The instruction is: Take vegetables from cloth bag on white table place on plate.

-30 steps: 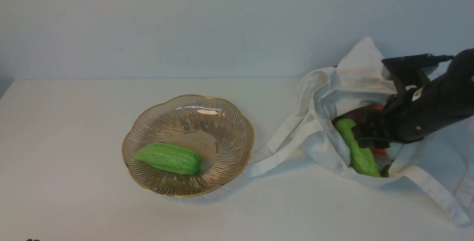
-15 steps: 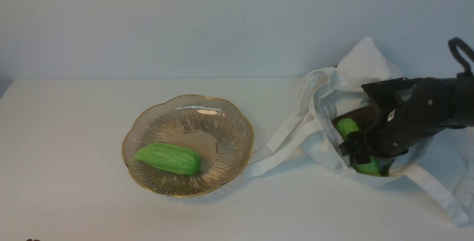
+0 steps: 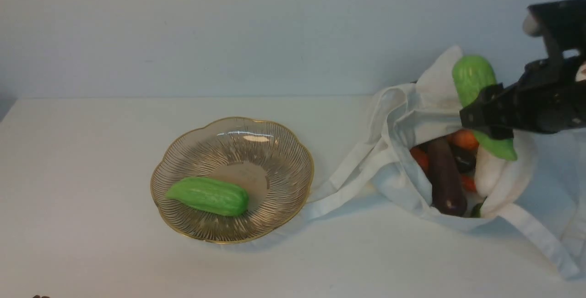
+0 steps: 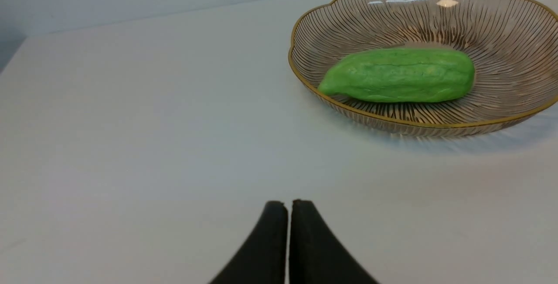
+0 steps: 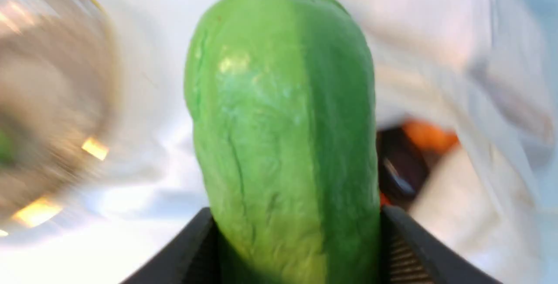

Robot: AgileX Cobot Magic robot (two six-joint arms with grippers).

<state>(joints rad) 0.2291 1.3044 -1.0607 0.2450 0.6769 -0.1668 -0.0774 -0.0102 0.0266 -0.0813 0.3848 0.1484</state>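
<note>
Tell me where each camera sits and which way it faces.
Front: between the arms, facing forward at plate and bag; right gripper shows, shut on the held cucumber.
Left wrist: on the left arm, facing the plate and plated cucumber; shut left gripper shows.
Right wrist: on the right arm, facing along the held cucumber toward the bag; its fingers show.
Shared: front and left wrist both see the plated cucumber.

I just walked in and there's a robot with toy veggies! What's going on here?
The right gripper holds a green cucumber in the air above the open cloth bag. A second cucumber lies on the plate. An eggplant, carrots and a white radish are in the bag. The left gripper is shut and holds nothing.
</note>
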